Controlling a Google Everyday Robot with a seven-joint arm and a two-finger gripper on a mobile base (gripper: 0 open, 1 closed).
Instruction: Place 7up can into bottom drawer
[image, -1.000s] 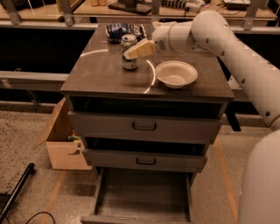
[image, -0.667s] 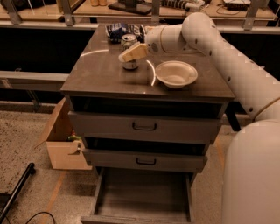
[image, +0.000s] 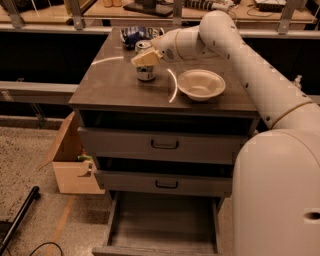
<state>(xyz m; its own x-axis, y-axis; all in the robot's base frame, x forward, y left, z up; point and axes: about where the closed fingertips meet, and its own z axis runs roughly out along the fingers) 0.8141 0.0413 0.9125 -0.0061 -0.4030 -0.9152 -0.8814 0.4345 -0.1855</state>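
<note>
One pincer, around 7up can

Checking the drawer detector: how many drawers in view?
3. Top drawer and middle drawer, stacked below the cabinet top; bottom drawer pulled open at the floor. None appear hidden. Gripper is around the 7up can.

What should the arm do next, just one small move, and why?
Probably finish closing the gripper on the 7up can. The gripper is around the can's side, the can stands upright on the cabinet top, and the bottom drawer already stands open.
</note>
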